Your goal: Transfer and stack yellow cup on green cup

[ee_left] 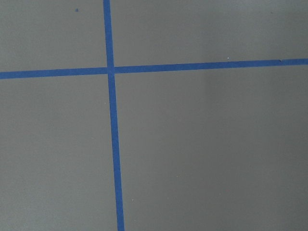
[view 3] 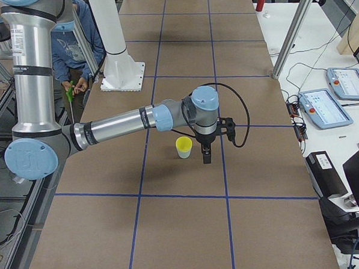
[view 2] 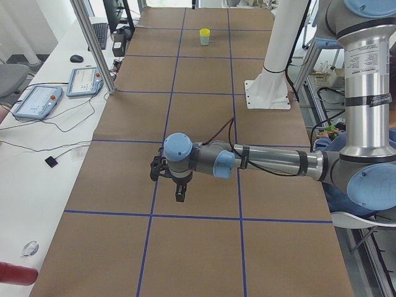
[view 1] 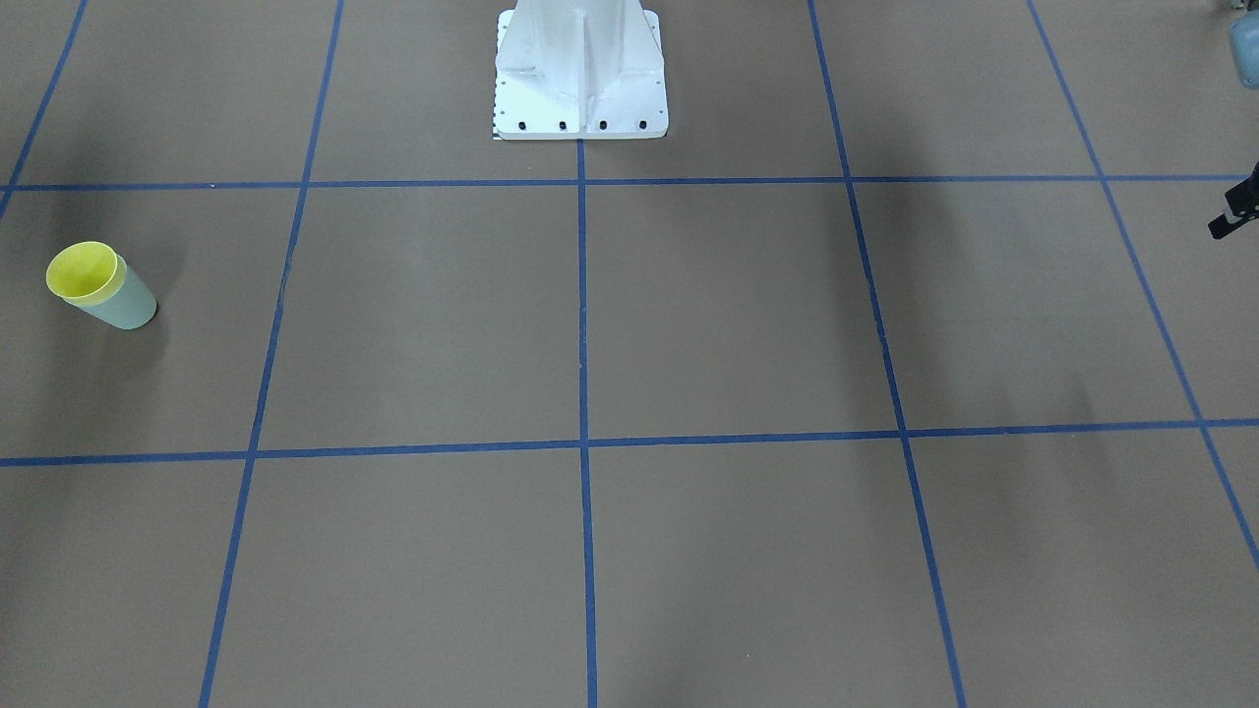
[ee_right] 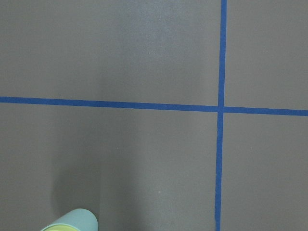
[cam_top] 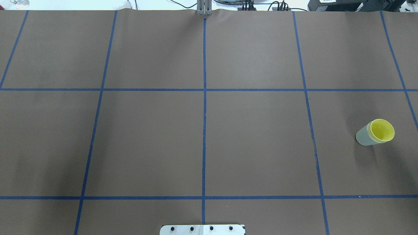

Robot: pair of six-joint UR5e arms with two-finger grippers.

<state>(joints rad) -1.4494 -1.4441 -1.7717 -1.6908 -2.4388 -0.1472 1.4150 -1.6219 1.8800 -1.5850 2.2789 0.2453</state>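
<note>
The yellow cup sits nested inside the green cup, upright on the table at my right end; the pair also shows in the overhead view and in the exterior right view. The green cup's base shows at the bottom edge of the right wrist view. My right gripper hangs just beside the stacked cups, apart from them; I cannot tell whether it is open. My left gripper hovers over bare table far from the cups, with only a dark tip at the front view's edge; its state is unclear.
The brown table cover carries a blue tape grid. The white robot base stands at the table's middle edge. Tablets and cables lie on the white side bench. A person sits behind the robot.
</note>
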